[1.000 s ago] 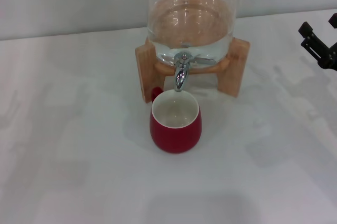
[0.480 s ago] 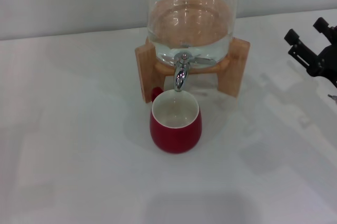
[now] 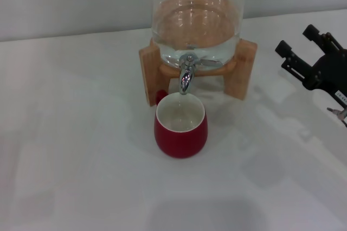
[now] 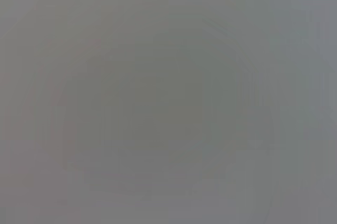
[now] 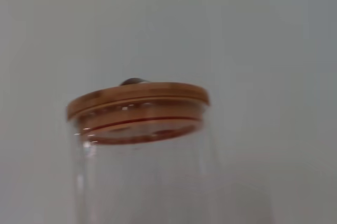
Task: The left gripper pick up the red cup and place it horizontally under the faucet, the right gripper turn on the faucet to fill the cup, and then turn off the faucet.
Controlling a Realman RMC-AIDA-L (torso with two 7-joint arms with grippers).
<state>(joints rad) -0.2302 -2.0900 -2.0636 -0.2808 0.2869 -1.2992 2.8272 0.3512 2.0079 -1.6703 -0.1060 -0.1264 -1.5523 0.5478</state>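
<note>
Red cup (image 3: 180, 128) stands under faucet (image 3: 186, 74). Right gripper (image 3: 302, 55), fingers spread and empty, has advanced toward it; valve-opening step imminent. Left gripper unseen.

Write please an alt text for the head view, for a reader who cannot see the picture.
A red cup stands upright on a white table, directly under the chrome faucet of a glass water dispenser on a wooden stand. The right tool, open, hangs at the right edge, apart from the faucet; no left tool shows.
</note>
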